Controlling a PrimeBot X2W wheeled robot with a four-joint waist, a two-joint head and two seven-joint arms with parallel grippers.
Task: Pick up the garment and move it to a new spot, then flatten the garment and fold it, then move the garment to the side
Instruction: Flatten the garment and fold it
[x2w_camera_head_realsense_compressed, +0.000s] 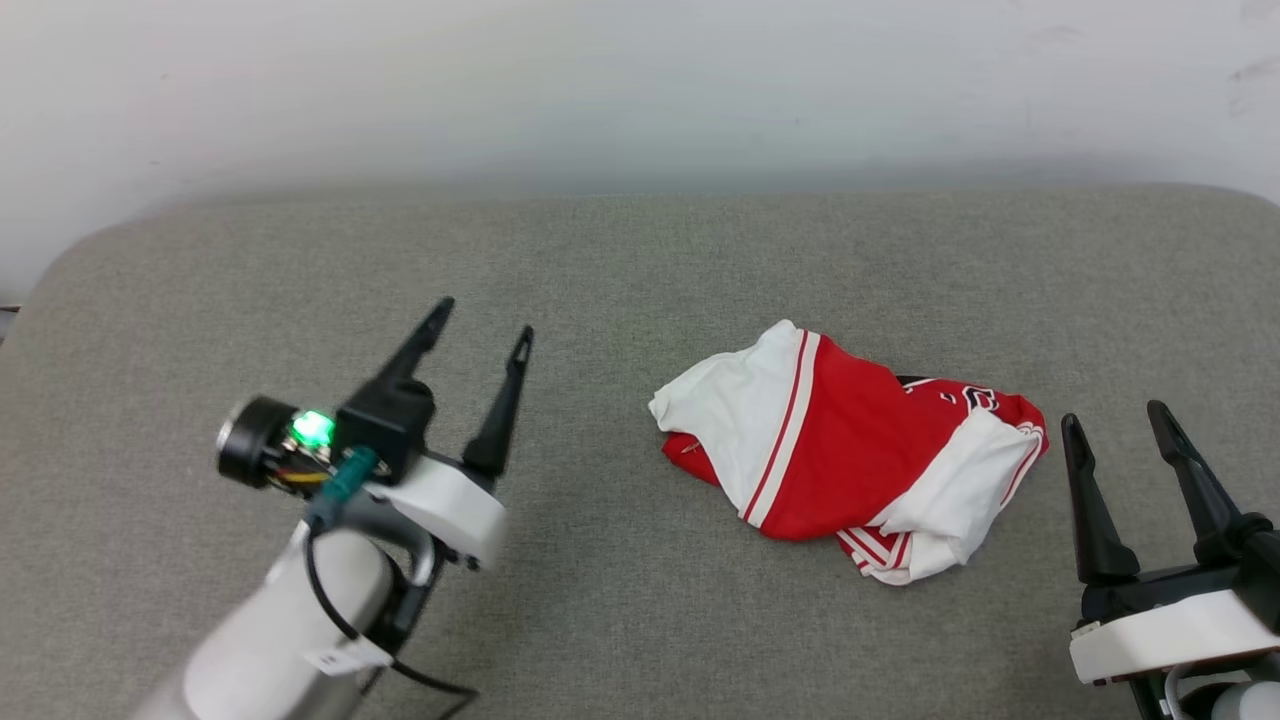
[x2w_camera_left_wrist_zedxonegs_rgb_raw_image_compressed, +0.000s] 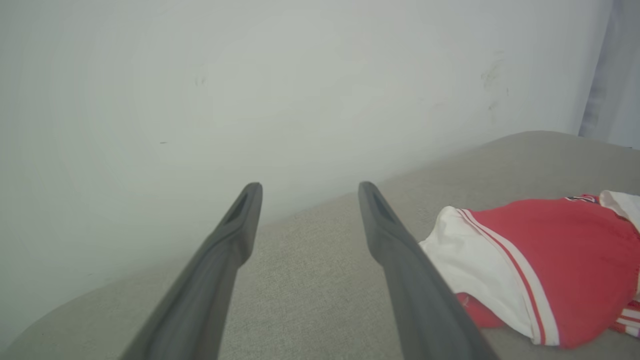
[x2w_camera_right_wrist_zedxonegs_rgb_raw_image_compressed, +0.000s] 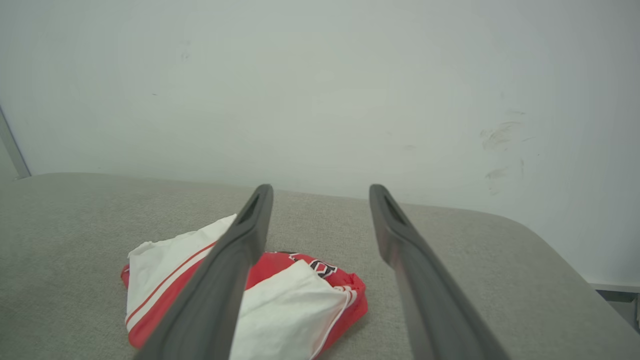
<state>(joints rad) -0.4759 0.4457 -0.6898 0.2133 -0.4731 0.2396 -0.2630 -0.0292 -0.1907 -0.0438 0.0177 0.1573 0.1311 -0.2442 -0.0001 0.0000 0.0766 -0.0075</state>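
Note:
The garment (x2w_camera_head_realsense_compressed: 850, 450) lies crumpled in a heap on the grey padded table (x2w_camera_head_realsense_compressed: 600, 260), right of centre: red body, white sleeves with red-white stripe trim, a bit of black lettering showing at its far right. My left gripper (x2w_camera_head_realsense_compressed: 485, 320) hovers open to the garment's left, well apart from it, with nothing between its fingers. My right gripper (x2w_camera_head_realsense_compressed: 1115, 415) stands open just right of the heap, also empty. The left wrist view has the garment (x2w_camera_left_wrist_zedxonegs_rgb_raw_image_compressed: 540, 280) at lower right. The right wrist view has the garment (x2w_camera_right_wrist_zedxonegs_rgb_raw_image_compressed: 295, 295) at lower left, partly behind one finger (x2w_camera_right_wrist_zedxonegs_rgb_raw_image_compressed: 225, 280).
A plain pale wall (x2w_camera_head_realsense_compressed: 640, 90) runs along the table's far edge. The table's rounded far corners show at left and right. Bare grey fabric surrounds the garment on every side.

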